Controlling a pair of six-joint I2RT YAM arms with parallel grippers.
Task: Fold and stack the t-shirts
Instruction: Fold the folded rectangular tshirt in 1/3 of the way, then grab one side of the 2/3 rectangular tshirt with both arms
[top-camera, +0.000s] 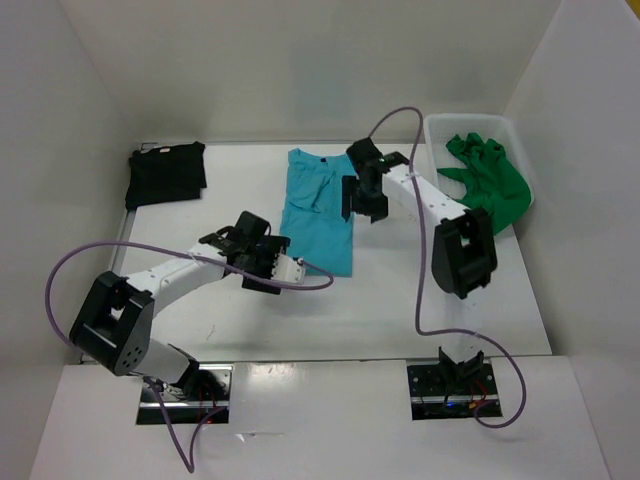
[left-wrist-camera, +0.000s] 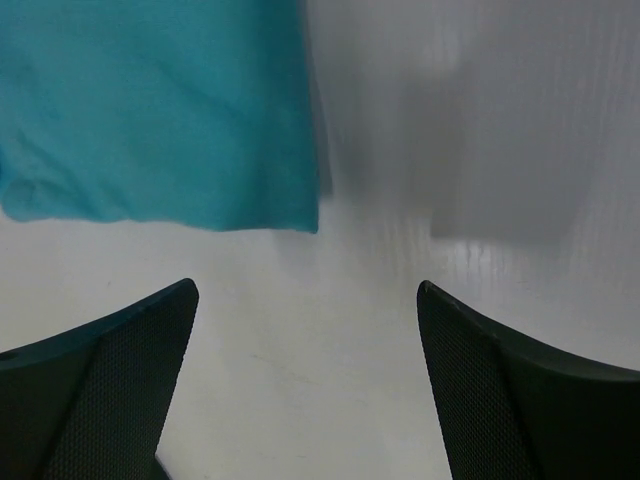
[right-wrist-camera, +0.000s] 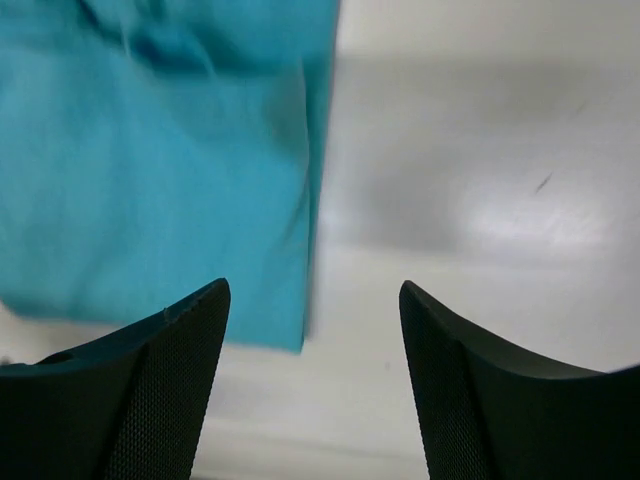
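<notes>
**A:** Top external view first: you have the turquoise shirt (top-camera: 318, 215) lying lengthwise on the middle of the table (top-camera: 400, 300), collar end away from the arm bases, with some wrinkles near the collar.

**B:** And the other two shirts?

**A:** Your black shirt (top-camera: 165, 172) sits as a folded bundle at the far left of the table, well apart from the turquoise one. The green shirt (top-camera: 490, 180) is bunched in the white basket (top-camera: 465, 122) at the far right, and part of it hangs over the rim.

**B:** How is the left gripper?

**A:** You'll see the left gripper (top-camera: 266, 268) near the turquoise shirt's near left corner. In the left wrist view its jaws stand wide apart with nothing between them. Only bare table lies under the gap (left-wrist-camera: 307, 287), and the shirt's hem (left-wrist-camera: 160, 215) is beyond the fingertips, up and to the left.

**B:** And the right one?

**A:** Your right gripper (top-camera: 362, 208) hangs at the turquoise shirt's right edge, toward the far end. In the right wrist view it is released too (right-wrist-camera: 313, 285), with the jaws spread and gripping nothing. The cloth's edge (right-wrist-camera: 315, 180) runs down just inside the gap, with the shirt to its left and bare table to its right. The fingertips are above the cloth, not touching it.
</notes>
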